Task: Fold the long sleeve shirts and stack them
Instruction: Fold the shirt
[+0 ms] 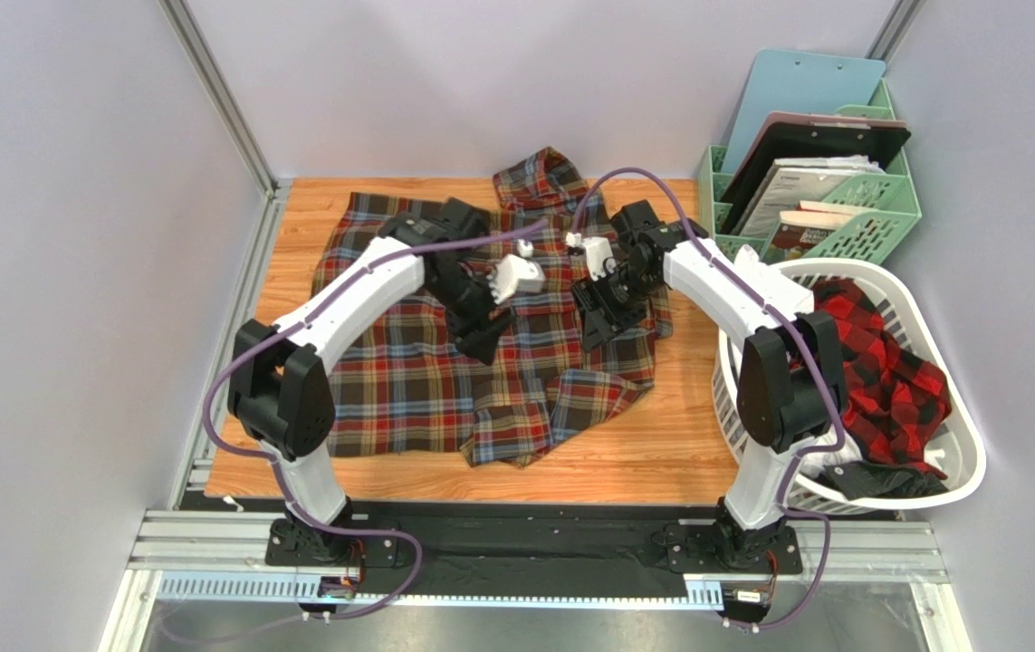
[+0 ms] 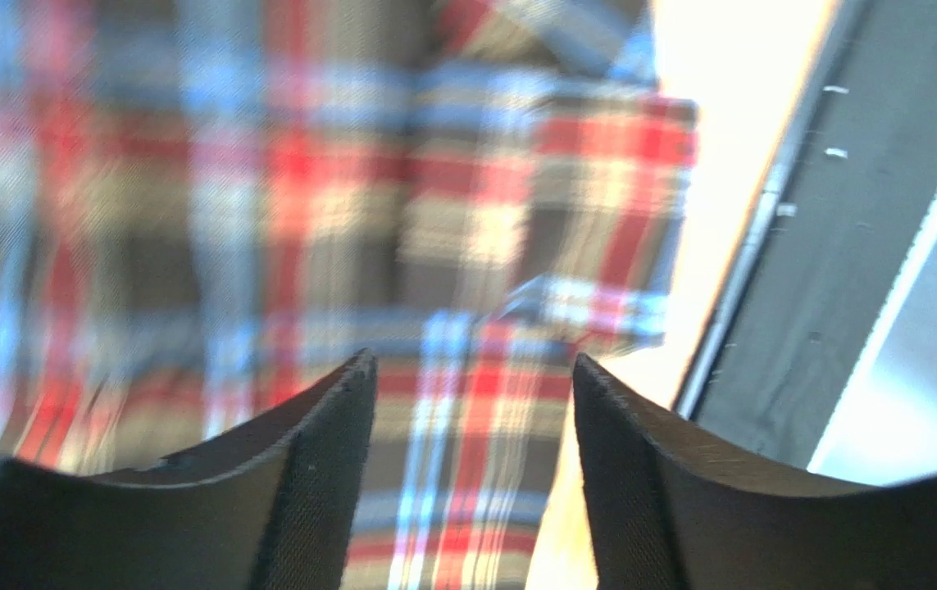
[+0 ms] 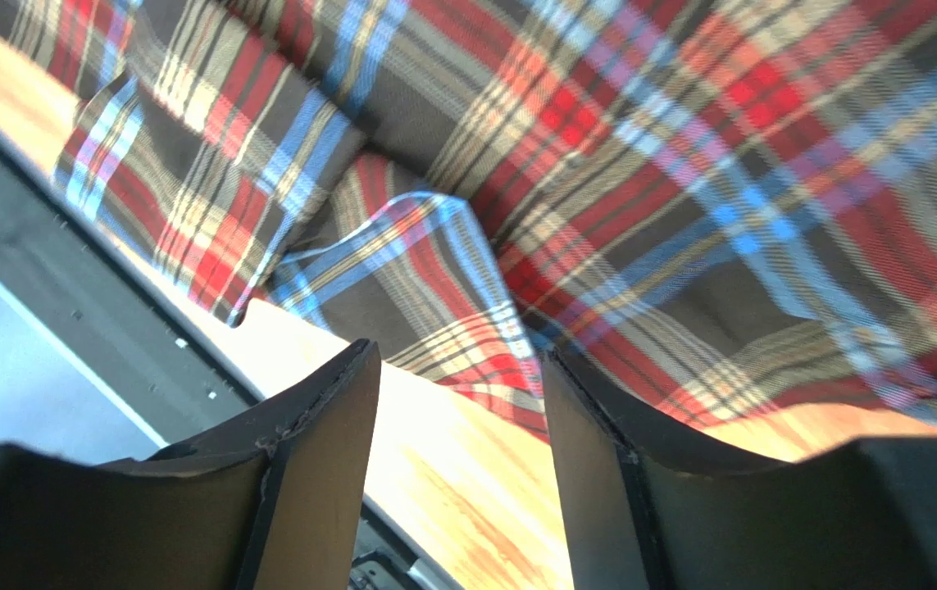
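Evidently left hand (image 2: 473, 363) and right hand (image 3: 461, 350) gape empty over shirt (image 3: 683, 184) (left view blurred).

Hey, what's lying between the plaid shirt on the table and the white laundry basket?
Nothing: the top view shows only a bare strip of wooden table between the plaid shirt and the laundry basket, the right arm reaching over it.

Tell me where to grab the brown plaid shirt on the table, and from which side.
Probably the rumpled near-right hem of the shirt, from above on the right side. There the cloth is folded over itself at the edge beside bare table, offering a lip; the middle lies flat.
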Available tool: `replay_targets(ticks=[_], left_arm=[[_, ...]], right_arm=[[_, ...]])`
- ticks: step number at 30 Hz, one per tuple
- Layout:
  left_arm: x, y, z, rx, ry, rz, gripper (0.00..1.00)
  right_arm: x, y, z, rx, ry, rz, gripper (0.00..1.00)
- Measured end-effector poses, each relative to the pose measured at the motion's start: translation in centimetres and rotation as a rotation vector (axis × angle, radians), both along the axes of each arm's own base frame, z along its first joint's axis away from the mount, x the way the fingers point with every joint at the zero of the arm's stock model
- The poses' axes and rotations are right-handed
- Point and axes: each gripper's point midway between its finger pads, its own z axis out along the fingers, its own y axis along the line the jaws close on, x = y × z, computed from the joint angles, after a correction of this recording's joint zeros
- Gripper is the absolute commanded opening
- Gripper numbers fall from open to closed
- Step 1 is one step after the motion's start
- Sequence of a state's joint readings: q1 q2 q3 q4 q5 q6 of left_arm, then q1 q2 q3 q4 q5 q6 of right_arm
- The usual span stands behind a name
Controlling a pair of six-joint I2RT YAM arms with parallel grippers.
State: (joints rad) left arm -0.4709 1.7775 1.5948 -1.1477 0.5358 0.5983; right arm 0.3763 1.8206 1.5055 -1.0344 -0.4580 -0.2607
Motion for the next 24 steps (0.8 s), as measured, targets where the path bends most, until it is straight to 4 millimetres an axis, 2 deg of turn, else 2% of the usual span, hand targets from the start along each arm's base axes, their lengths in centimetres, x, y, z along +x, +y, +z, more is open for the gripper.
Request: replay_targets(ticks=[3,6,12,20,23,24], left_arm=[[-2.2,-3.0,-0.5,-0.023,0.013,-0.113,0.72],[-2.1,-3.8,-2.7,0.002,0.045,-0.138,0.73],[-1.4,-3.7,-7.0,0.071,0.062,-0.156,0.75],[-1.2,-3.5,-9.6,0.105,0.067,-0.173,0.75],[-1.4,-3.5,-10.7,0.114,0.083,-0.177,0.72],[-1.5,-3.5,-11.1,0.115,0.091,-0.178,0.68]], right_arm=[[-0.9,0.1,-0.7,0.013,0.037,0.012,0.55],[-1.8,0.1,-1.9,0.011,0.089,0.016,0.55],[-2.3,-0.2,-2.4,0.022,0.125,0.006,0.55],[-1.9,-2.0,-3.9,0.024,0.179,-0.058,0.56],[-2.0,-2.4,-4.1,0.036,0.201,-0.074,0.58],[-2.0,-2.5,-4.0,0.044,0.205,-0.079,0.58]])
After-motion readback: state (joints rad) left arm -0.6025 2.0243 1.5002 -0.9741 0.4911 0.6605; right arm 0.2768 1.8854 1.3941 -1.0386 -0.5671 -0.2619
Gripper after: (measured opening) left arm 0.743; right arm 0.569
